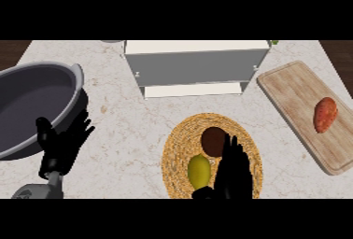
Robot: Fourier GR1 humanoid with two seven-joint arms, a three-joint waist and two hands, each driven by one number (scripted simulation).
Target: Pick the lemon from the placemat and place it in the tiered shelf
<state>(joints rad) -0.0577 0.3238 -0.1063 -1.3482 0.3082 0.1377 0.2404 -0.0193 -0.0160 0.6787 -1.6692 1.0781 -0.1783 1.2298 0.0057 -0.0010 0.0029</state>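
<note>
The lemon (198, 171) lies on the round woven placemat (180, 140) near the counter's (124, 126) front edge, just beside a dark brown round thing (214, 140) on the same mat; the right hand (234, 170) stands at its right side, fingers straight and open, holding nothing; whether it touches the fruit I cannot tell. The left hand (62, 144) rests open near the front left, by a large grey bowl (31, 107). The lemon looks small, light, stiff and smooth, likely to roll; I would take it across its narrow middle. The white tiered shelf (196, 67) stands at the back edge. A reddish sweet potato (325, 114) lies on the cutting board (296, 88) at right. No writing or labels show.
</note>
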